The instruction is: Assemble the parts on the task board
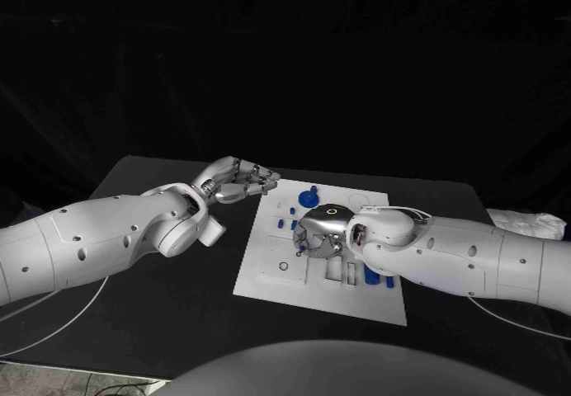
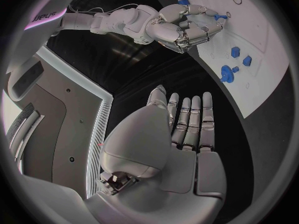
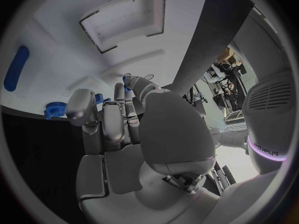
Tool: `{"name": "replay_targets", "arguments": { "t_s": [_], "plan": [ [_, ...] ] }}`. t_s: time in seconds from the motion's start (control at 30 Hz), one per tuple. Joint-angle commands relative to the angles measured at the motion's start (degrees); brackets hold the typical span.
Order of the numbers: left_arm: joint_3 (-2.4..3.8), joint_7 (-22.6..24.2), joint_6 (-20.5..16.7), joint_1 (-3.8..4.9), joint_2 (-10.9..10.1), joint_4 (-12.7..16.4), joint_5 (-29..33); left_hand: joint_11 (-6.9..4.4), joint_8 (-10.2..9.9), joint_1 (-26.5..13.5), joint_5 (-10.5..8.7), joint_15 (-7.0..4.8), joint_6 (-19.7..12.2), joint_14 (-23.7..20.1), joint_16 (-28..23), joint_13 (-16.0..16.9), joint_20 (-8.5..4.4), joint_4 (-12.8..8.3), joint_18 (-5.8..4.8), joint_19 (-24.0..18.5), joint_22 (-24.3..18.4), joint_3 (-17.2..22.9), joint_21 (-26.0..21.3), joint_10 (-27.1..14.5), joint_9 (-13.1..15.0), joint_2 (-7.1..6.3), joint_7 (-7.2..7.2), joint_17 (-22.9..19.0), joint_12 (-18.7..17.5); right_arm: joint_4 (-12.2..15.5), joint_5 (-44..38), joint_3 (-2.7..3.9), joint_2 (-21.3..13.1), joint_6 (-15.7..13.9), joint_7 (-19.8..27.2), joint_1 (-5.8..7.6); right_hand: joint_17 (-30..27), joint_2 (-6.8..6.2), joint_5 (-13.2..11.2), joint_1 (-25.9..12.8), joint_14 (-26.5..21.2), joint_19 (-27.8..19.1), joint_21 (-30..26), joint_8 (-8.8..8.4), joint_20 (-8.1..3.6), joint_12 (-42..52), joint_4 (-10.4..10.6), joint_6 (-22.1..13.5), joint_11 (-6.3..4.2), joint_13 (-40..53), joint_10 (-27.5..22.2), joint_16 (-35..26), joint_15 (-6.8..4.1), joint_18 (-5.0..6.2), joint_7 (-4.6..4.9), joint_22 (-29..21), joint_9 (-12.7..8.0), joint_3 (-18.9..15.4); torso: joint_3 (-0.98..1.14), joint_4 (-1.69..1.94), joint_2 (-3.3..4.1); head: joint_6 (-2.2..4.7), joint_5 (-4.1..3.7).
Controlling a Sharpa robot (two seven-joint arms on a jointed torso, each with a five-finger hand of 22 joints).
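The white task board (image 1: pixel 276 276) lies in the middle of the black table. My right hand (image 1: pixel 323 232) is low over its centre with the fingers curled down, and it pinches a small blue part (image 3: pixel 127 79) at its fingertips above the board (image 3: pixel 56 45). The left wrist view shows that hand (image 2: pixel 187 27) with blue at its fingertips. My left hand (image 1: pixel 238 180) hovers beside the board's far left corner; its fingers (image 2: pixel 190 119) are stretched out and hold nothing. A round blue part (image 1: pixel 309 198) stands near the far edge.
Small blue parts (image 1: pixel 283 223) sit left of the right hand, and others (image 1: pixel 388 282) lie at the board's right side. A long blue piece (image 3: pixel 15 67), a toothed blue piece (image 3: pixel 55 109) and a rectangular recess (image 3: pixel 124 22) mark the board. A white cloth (image 1: pixel 530 221) lies at the table's right.
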Motion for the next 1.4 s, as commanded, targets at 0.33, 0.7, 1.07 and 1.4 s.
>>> {"name": "replay_targets", "arguments": {
  "t_s": [0.33,0.7,1.07,1.4],
  "plan": [
    [0.07,-1.00,-0.23,-0.04,0.06,0.26,0.38,0.48,0.38,0.53,0.38,0.62,-0.12,-0.28,0.74,-0.11,0.43,-0.08,-0.74,-0.38,0.23,-0.37,-0.43,-0.63,0.07,0.37,0.71,-0.25,0.51,-0.05,-0.60,0.00,0.76,0.72,0.50,-0.43,-0.12,-0.12,-0.12,-0.14,-0.45,-0.48,-0.32,0.15,0.15,-0.40,-0.31,-0.29,0.24,-0.11,-0.13,-0.44,0.16,0.45,0.04,6.81,0.06,0.11,-0.04,0.05,0.01,-0.01,0.01],
    [0.07,-1.26,0.00,-0.04,0.00,0.28,0.38,0.55,0.40,0.62,0.43,0.70,-0.14,-0.34,0.85,-0.11,0.50,-0.09,-0.77,-0.42,0.28,-0.39,-0.48,-0.70,0.07,0.36,0.77,-0.29,0.59,-0.49,-0.69,-0.01,1.23,1.46,0.14,-0.69,-0.41,-0.14,-0.18,-0.11,-0.67,-0.70,-0.71,0.07,0.15,-0.42,-0.42,-0.40,0.25,-0.14,-0.11,-0.69,0.14,0.52,0.05,6.72,0.06,0.14,-0.01,-0.01,-0.05,-0.01,0.06],
    [0.07,-1.45,0.37,-0.05,0.06,0.27,0.38,0.65,0.41,0.69,0.46,0.79,-0.17,-0.35,1.00,-0.11,0.60,-0.07,-0.79,-0.37,0.34,-0.40,-0.48,-0.75,0.07,0.40,0.79,-0.33,0.68,-0.48,-1.50,-0.01,1.20,1.58,-0.50,-0.73,-1.13,-0.19,-0.22,0.15,-1.25,-1.28,-1.68,-0.05,0.12,-0.49,-0.82,-0.46,0.26,-0.19,-0.20,-1.29,0.02,0.72,0.04,6.49,0.12,0.28,-0.02,0.02,-0.03,-0.01,0.10],
    [0.06,-1.66,0.71,-0.06,0.07,0.17,0.38,0.83,0.40,0.74,0.47,0.96,-0.28,-0.27,1.32,-0.12,0.76,-0.03,-0.79,-0.22,0.45,-0.40,-0.47,-0.86,0.05,0.59,0.78,-0.40,0.85,-0.43,-1.68,-0.02,1.01,1.21,-0.49,-0.74,-1.32,-0.09,0.77,0.02,-1.56,-1.58,-2.01,-0.04,0.08,-0.52,-1.02,-0.29,0.29,-0.20,-0.30,-1.47,0.00,0.76,0.05,6.46,0.27,0.39,-0.04,-0.01,-0.10,-0.01,0.14]
  ]
}}
